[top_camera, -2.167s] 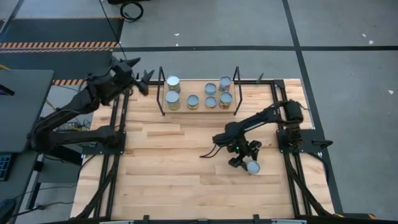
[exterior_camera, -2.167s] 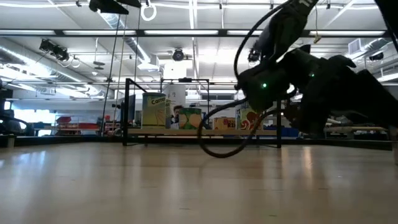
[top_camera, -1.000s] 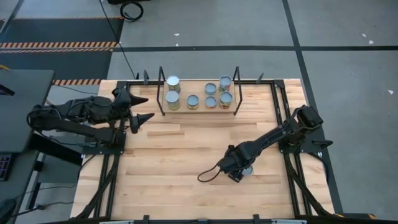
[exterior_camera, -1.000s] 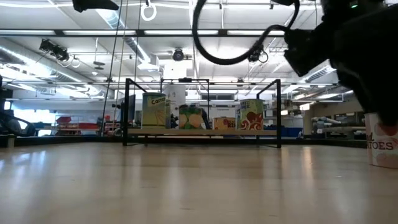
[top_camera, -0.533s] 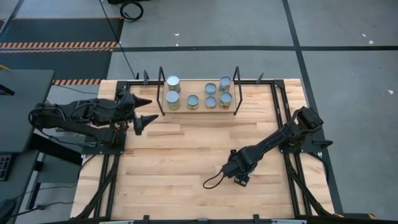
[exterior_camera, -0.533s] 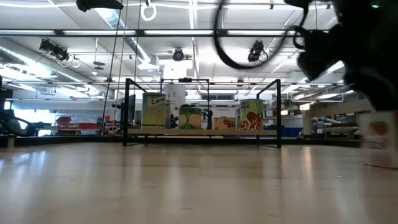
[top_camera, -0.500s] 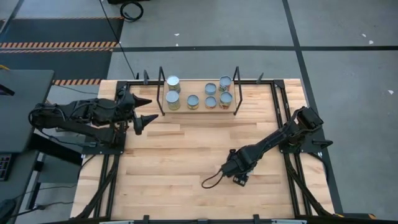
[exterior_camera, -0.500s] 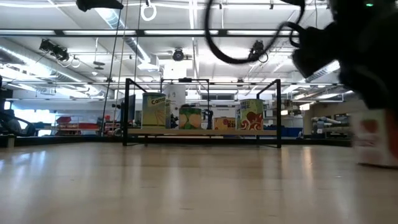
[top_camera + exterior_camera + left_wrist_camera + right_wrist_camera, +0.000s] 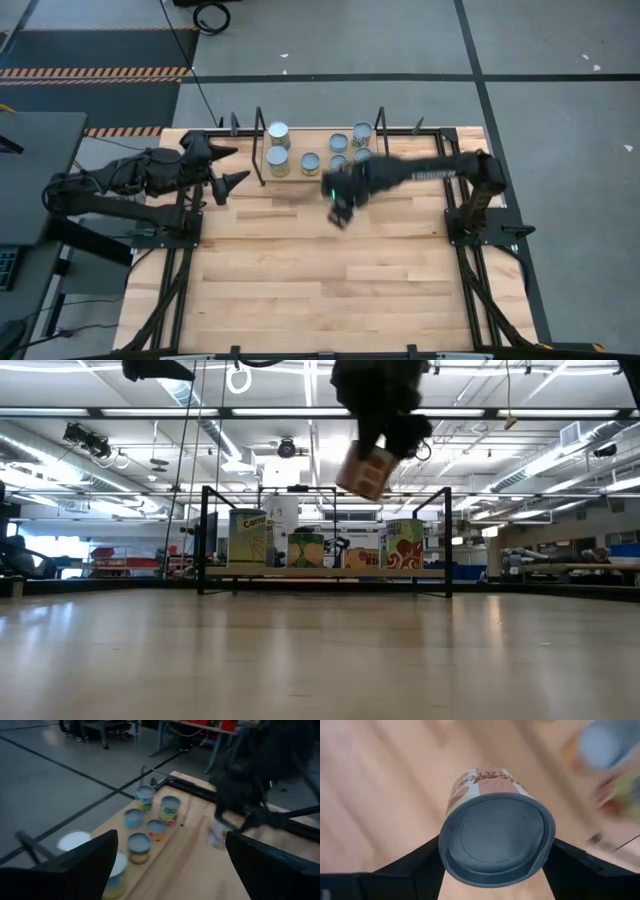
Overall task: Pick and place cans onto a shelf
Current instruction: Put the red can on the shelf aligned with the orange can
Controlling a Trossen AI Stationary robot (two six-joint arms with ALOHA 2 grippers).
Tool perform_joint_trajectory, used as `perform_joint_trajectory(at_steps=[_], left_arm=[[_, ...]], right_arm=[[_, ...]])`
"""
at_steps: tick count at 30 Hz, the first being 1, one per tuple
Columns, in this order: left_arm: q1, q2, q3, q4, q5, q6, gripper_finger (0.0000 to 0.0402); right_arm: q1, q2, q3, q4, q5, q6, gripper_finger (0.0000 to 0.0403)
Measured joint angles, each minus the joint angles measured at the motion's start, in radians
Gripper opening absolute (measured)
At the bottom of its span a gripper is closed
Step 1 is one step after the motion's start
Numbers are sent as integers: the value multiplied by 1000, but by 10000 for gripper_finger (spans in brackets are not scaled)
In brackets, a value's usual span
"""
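The right gripper (image 9: pixel 496 865) was clamped on a small metal can with a red and white label (image 9: pixel 492 827), lifted above the table (image 9: pixel 300 270) near the centre of the high view. It hung just below the black wire shelf with a wooden board (image 9: pixel 318 172), where seven cans (image 9: pixel 310 163) stood. At upper left, the left gripper (image 9: pixel 228 168) waited with fingers spread wide and empty.

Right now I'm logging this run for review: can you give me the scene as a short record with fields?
right end effector: shut on a can, carried in the air near the shelf
left end effector: open, empty, waiting beside the shelf's end
cans on shelf: seven visible from above
held can's label: reddish and white
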Motion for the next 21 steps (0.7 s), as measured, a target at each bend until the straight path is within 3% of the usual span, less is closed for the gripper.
perform_joint_trajectory(at_steps=[9, 21], left_arm=[[170, 11, 0, -17, 4, 67, 376], [420, 155, 0, 158, 60, 275, 376]], right_arm=[[-290, 19, 169, 108, 10, -178, 290], [-462, 357, 605, 39, -42, -307, 292]])
